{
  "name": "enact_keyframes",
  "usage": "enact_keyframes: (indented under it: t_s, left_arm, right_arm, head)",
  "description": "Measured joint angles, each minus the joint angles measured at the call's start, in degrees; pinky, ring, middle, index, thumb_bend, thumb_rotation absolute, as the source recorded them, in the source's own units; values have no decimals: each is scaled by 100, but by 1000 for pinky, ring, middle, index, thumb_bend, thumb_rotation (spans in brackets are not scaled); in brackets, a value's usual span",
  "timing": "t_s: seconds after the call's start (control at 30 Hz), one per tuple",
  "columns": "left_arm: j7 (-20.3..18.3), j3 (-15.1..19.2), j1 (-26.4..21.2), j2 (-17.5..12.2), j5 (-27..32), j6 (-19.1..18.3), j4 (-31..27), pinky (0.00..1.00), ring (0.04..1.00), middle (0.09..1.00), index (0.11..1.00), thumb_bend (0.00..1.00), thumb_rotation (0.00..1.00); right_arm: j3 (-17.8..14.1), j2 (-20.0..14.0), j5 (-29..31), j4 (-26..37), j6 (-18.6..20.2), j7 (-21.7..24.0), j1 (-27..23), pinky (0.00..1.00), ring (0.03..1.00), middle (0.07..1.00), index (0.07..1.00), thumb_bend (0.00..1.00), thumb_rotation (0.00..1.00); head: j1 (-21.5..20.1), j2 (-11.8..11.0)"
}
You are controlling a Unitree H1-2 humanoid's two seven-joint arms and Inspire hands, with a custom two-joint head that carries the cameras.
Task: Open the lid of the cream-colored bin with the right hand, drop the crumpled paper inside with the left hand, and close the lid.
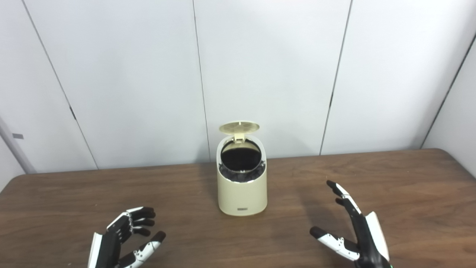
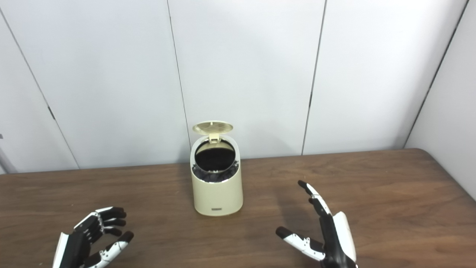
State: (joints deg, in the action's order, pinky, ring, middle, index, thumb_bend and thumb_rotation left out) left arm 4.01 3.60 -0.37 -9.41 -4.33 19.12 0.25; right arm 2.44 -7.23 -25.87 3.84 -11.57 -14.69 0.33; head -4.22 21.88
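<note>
Finding: the small cream-coloured plastic bin (image 1: 242, 186) stands upright near the middle of the brown wooden table (image 1: 409, 178), toward its far edge by the white panelled wall (image 1: 267, 67). Its round cream lid (image 1: 239, 127) is tipped up on the far hinge, and the dark mouth is exposed. No crumpled paper shows on the table or in either of my hands; whether it lies inside the dark interior I cannot tell.

Judgement: with the lid up and both hands empty, the step in hand appears to be closing the lid. To do it well I should bring my right hand over the bin from the right, reach behind the raised lid, and press it forward and down with the fingertips alone, lightly, so the light bin does not slide or tip. Pressure should fall close to the lid's free edge, straight down over the mouth.

My right hand (image 1: 355, 230), near and right of the bin and well apart from it, is spread wide, fingers (image 1: 344, 195) extended toward the far side, thumb out to the left, touching nothing.

My left hand (image 1: 124, 238), near and left, is loosely curled, fingers apart from the thumb, holding nothing.
</note>
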Motion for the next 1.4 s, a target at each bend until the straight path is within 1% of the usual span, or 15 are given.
enact_keyframes:
  t_s: [0.1,0.17,0.43,0.53,0.67,0.73,0.8,0.9,1.0,1.1,1.23,1.3,1.33,1.4]
  left_arm:
    - [-8,10,-14,11,-10,4,11,520,617,659,653,664,171]
    - [-10,14,-18,15,-22,5,14,519,616,657,651,668,181]
    - [-9,37,-48,59,-50,8,33,530,621,661,652,672,186]
    - [-9,41,-65,73,-63,8,49,530,619,661,653,670,186]
    - [-8,40,-80,92,-137,8,57,525,615,656,647,673,182]
    - [-10,40,-83,98,-137,8,57,520,612,652,645,677,175]
    - [-14,41,-90,108,-130,7,57,516,609,649,644,680,162]
    - [-13,46,-94,119,-139,7,56,511,605,644,641,691,158]
    - [-14,47,-98,137,-148,7,57,512,609,645,643,703,135]
    - [-14,47,-113,162,-153,7,57,512,610,643,640,733,126]
    - [-16,48,-133,187,-148,7,58,514,611,642,637,756,121]
    - [-21,52,-133,188,-131,7,61,519,613,642,637,760,120]
    - [-23,54,-133,188,-129,7,64,520,614,643,638,762,125]
    - [-23,58,-133,190,-131,7,68,517,612,641,636,766,127]
  right_arm:
    - [-1,-4,-3,-1,0,-1,0,855,897,893,874,836,739]
    - [-1,-6,-1,0,0,-1,1,858,897,895,876,824,722]
    - [-3,-45,-14,35,-6,-4,-2,878,895,892,875,799,730]
    - [-4,-59,-93,52,-17,-21,-17,857,887,885,875,799,742]
    - [-2,-74,-218,59,-24,-32,-42,834,888,898,892,819,749]
    - [19,-94,-382,67,-14,-16,-67,792,873,887,886,836,756]
    - [41,-170,-618,64,-13,6,-141,783,868,881,880,845,752]
    - [-1,-385,-725,52,-13,33,-401,819,869,884,887,871,771]
    - [-47,-527,-712,50,-13,54,-729,815,875,891,889,875,779]
    - [-18,-571,-692,9,-19,101,-990,811,878,897,892,865,771]
    - [27,-608,-674,-111,-46,139,-1303,831,873,883,890,900,797]
    - [39,-625,-657,-110,-46,192,-1492,826,876,889,897,889,786]
    - [44,-635,-669,-100,-38,235,-1606,793,869,889,897,870,789]
    - [67,-654,-752,-17,-3,343,-1839,767,866,893,896,866,788]
  head:
    - [-9,18]
    - [-9,26]
    - [-35,26]
    - [-44,18]
    - [-35,18]
    - [-44,18]
    - [-35,18]
    - [-35,18]
    - [-26,18]
    - [-35,18]
    - [-35,9]
    - [-35,9]
    - [-35,9]
    - [-35,9]
